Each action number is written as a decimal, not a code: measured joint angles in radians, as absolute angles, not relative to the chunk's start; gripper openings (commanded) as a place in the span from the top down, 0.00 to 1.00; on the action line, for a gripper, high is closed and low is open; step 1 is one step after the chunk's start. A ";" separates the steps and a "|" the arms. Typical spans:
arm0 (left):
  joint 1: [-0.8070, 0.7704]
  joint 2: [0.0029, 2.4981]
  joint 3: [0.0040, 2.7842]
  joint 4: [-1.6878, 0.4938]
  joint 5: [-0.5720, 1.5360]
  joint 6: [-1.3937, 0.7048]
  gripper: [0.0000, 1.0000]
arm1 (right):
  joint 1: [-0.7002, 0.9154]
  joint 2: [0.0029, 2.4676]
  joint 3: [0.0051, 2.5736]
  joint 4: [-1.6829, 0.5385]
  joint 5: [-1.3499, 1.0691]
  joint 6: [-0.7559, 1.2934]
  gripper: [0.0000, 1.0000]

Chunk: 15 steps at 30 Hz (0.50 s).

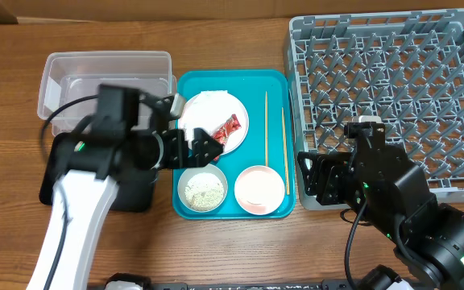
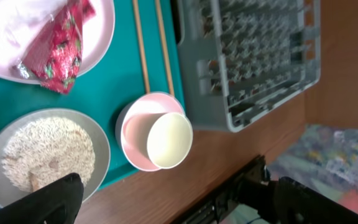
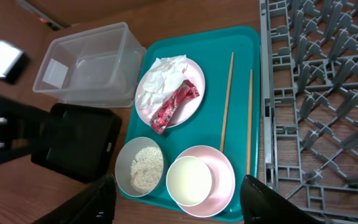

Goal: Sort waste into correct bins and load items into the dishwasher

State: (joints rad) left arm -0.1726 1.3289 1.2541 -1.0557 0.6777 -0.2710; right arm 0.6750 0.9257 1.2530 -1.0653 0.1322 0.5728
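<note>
Both grippers are spread wide and hold nothing. The left gripper (image 1: 196,147) hangs over the near-left part of the round white plate (image 1: 238,109), and the right gripper (image 1: 312,179) sits by the near-left corner of the large square grey plastic dish rack (image 1: 393,89). I count one flat teal tray (image 1: 252,80) just left of the rack. Left of that is one clear rectangular plastic tub (image 1: 107,72), with one flat black rectangular tray (image 3: 79,146) on the robot's side of it, partly under the left arm. On the plate lies one small crinkled red foil wrapper (image 1: 225,129), glossy and patterned. Its long axis runs on a diagonal from near-left to far-right, and it touches one crumpled white paper napkin (image 1: 208,109) that covers the plate's far-left part. Nearer the robot stand two bowls. The grey bowl (image 1: 184,190) holds a bed of loose whitish rice grains (image 1: 205,191), and the pale pink bowl (image 3: 222,171) holds one small white cup (image 3: 190,180), upright with its mouth up. Two thin wooden chopsticks (image 1: 266,129) lie apart and parallel on the teal tray. They point straight away from the robot along the rack's left wall, and the right one lies nearer the robot, beside the pink bowl.
</note>
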 measured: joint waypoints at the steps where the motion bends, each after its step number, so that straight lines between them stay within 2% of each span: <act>1: -0.192 1.358 1.254 -1.055 0.671 -0.281 0.09 | 0.675 0.926 1.253 -1.066 0.131 0.573 0.33; 6: -0.399 1.513 1.256 -1.056 0.479 -0.352 0.11 | 0.675 0.926 1.253 -1.066 0.132 0.572 0.31; 10: -0.549 1.602 1.256 -1.042 0.292 -0.430 0.21 | 0.675 0.926 1.253 -1.078 0.134 0.573 0.31; 12: -0.593 1.646 1.256 -1.023 0.228 -0.467 0.35 | 0.675 0.926 1.253 -1.087 0.134 0.572 0.31; 15: -0.624 1.726 1.256 -0.971 0.168 -0.518 0.67 | 0.675 0.926 1.253 -1.102 0.134 0.573 0.30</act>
